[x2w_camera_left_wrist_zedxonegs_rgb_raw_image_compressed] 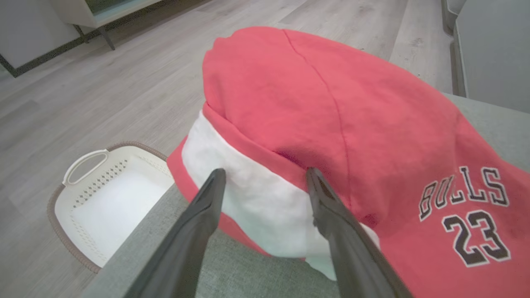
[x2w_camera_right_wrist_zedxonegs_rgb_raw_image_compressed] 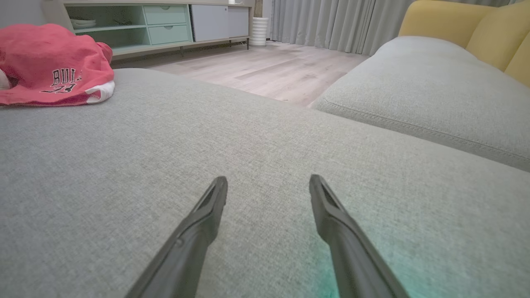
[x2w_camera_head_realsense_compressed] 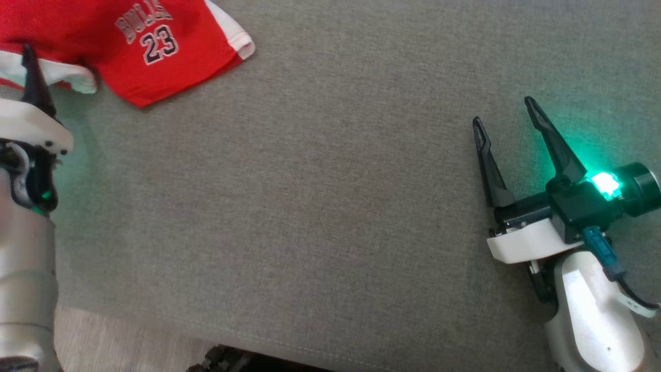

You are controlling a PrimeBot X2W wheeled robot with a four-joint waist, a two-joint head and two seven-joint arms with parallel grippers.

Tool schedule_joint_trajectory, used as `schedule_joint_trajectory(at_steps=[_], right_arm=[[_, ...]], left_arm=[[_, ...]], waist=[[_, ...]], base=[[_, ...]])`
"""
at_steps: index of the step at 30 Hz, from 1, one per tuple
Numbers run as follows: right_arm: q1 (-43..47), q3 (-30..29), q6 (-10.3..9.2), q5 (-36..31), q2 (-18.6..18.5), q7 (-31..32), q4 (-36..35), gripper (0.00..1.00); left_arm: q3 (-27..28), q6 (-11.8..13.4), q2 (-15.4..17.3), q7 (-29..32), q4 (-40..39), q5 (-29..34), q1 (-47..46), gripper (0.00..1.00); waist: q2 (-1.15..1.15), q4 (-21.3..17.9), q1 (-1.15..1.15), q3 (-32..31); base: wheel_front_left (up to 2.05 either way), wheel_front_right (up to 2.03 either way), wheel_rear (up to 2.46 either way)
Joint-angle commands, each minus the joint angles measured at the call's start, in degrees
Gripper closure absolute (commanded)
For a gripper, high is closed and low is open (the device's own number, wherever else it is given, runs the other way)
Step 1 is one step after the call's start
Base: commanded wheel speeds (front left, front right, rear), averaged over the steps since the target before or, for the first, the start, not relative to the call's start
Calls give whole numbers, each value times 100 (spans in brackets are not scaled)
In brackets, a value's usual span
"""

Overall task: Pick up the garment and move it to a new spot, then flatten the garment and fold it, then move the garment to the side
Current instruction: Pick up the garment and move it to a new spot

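Observation:
The garment is a red jersey with white trim and "BULLS 23" lettering, bunched at the far left corner of the grey sofa cushion. My left gripper is open, its fingertips right at the white band of the garment, with nothing clamped. One of its fingers rises at the left edge of the head view, beside the white trim. My right gripper is open over bare cushion at the right, far from the garment. Its fingers hover low above the fabric.
A white laundry basket sits on the wood floor below the sofa's left edge. A second grey cushion with a yellow backrest lies beyond my right gripper. A low cabinet stands across the room.

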Motion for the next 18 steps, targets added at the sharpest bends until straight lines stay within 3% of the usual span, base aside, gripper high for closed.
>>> schedule_joint_trajectory(at_steps=[1,9,10,11,12,14,18], right_arm=[[-15,57,43,-67,-20,-13,16,0],[-47,19,43,-85,-12,-20,24,0],[-53,19,43,-83,-9,-22,30,0],[-58,22,43,-81,-6,-25,35,0],[-66,29,43,-81,-3,-33,39,0],[-82,34,43,-81,2,-50,54,0],[-104,28,43,-70,12,-84,122,0]], left_arm=[[261,69,365,-80,-22,-42,-193,0],[266,232,342,97,627,-109,-421,0],[257,236,329,106,679,-117,-443,9],[255,234,323,108,723,-128,-465,51],[254,226,328,103,763,-139,-484,59],[252,208,350,40,822,-146,-515,100],[254,188,424,-187,886,-139,-551,100]], waist=[[0,-67,-1,94],[0,-72,-1,164],[0,-70,-1,164],[0,-69,-1,164],[0,-71,-1,164],[0,-73,-1,160],[0,-75,-1,82]], base=[[0,0,0],[0,0,0],[0,0,0],[0,0,0],[0,0,0],[0,0,0],[0,0,0]])
